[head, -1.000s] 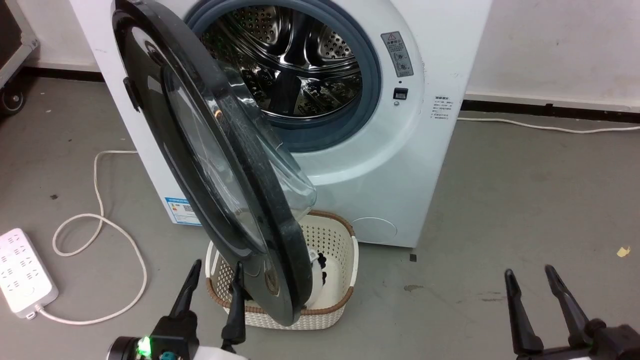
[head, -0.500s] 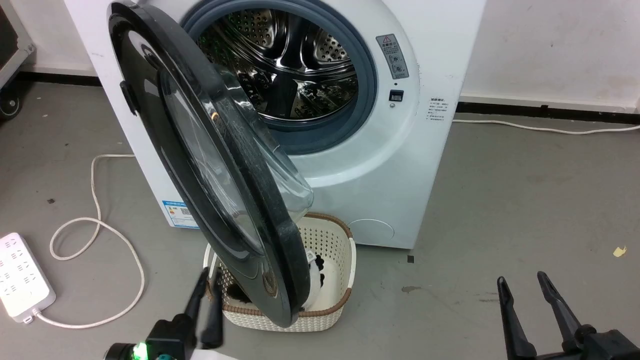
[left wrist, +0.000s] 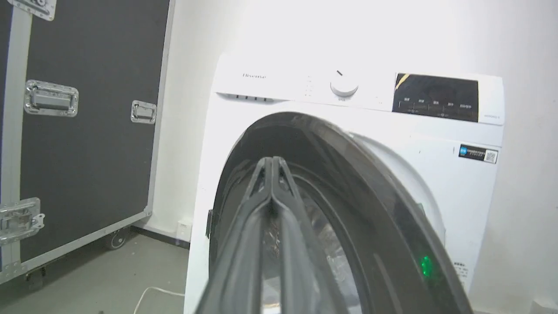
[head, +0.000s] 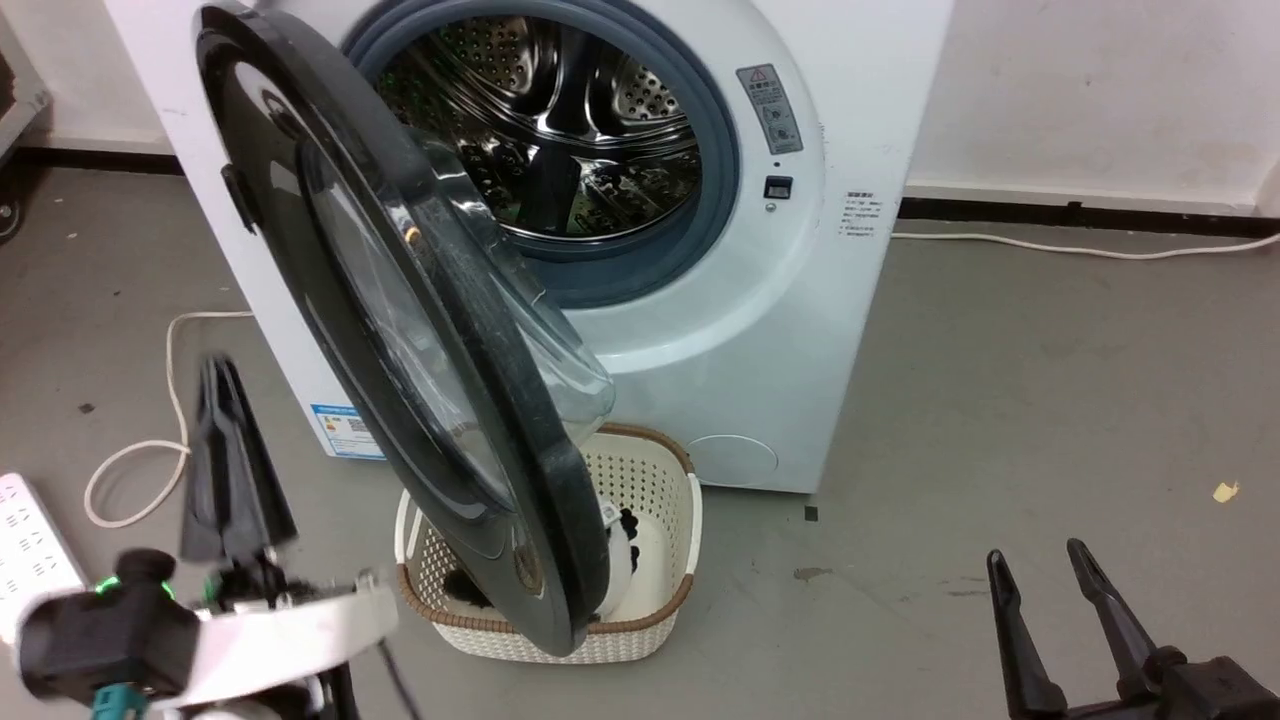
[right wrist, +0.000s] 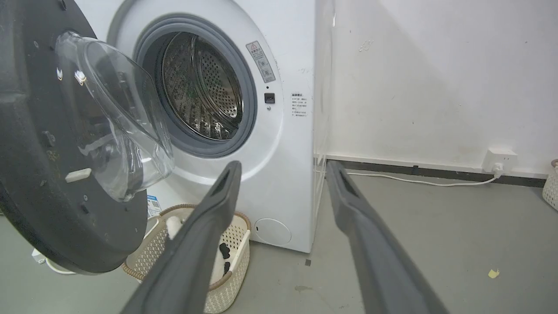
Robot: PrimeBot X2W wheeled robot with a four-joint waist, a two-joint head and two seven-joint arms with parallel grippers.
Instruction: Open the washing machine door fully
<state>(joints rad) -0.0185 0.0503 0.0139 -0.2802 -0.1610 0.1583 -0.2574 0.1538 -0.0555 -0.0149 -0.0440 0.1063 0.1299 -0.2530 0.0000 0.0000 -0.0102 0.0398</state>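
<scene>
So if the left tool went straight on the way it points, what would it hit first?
Most likely the black outer face of the washing machine door, straight ahead of the left tool and its shut tips; depth is hard to judge.

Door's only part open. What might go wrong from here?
The shut left claw sits on the outer side of the washing machine door, the way it must swing, and may block it. The basket under the door's lower edge might catch. The cable and power strip near that arm might snag.
</scene>
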